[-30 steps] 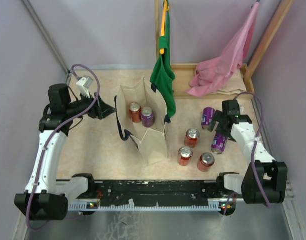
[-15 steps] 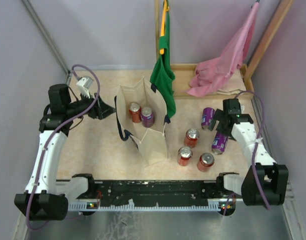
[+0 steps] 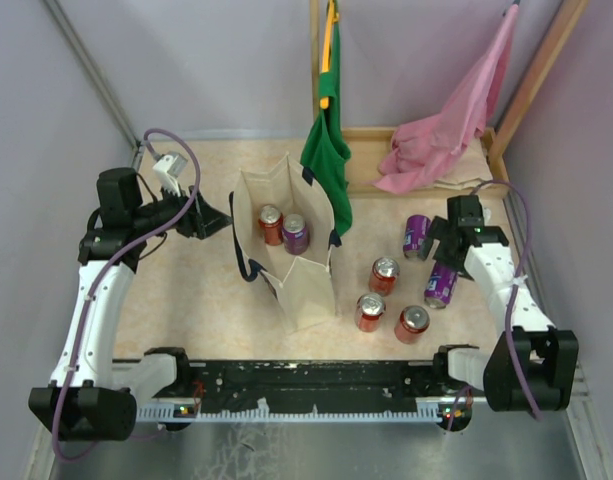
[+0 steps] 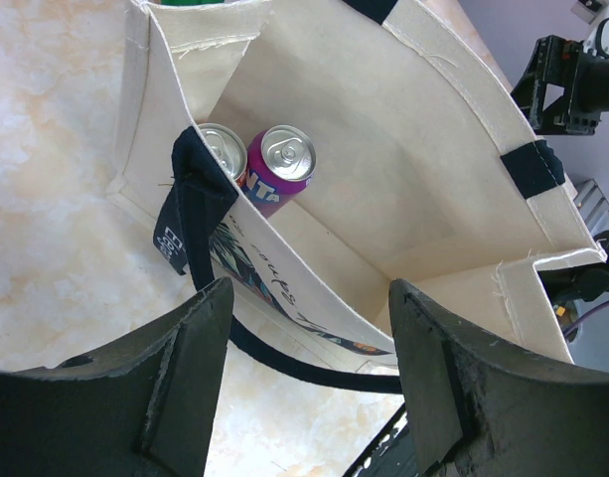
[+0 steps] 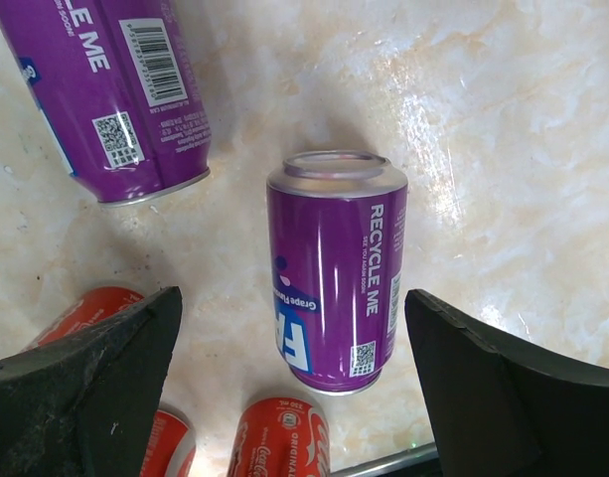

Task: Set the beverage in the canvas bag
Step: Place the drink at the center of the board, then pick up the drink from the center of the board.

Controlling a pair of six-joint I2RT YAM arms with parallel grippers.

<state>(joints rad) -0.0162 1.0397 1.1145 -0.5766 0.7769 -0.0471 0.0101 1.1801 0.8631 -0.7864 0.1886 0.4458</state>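
presently, item one: canvas bag, cream with a navy strap handle, upright mid-table, mouth open. contents: bagged red can and bagged purple can, both upright, side by side in the 12 o'clock end of the bag; the rest of the floor inside is bare canvas.

item two: left gripper, at 9 o'clock of the bag, jaws spread and holding nothing; the wrist view looks past its fingers down into the bag.

item three: loose purple can, lying on its side on the table at 3 o'clock of the bag, well apart from it. right gripper hangs over it, jaws very wide, one finger on either side of the can, neither touching it.

item four: second purple can, also on its side, at 11 o'clock of the first.

item five: three red cans, upright, between the bag and the loose purple can.

item six: green cloth bag and pink cloth bag, hanging at 12 to 1 o'clock.
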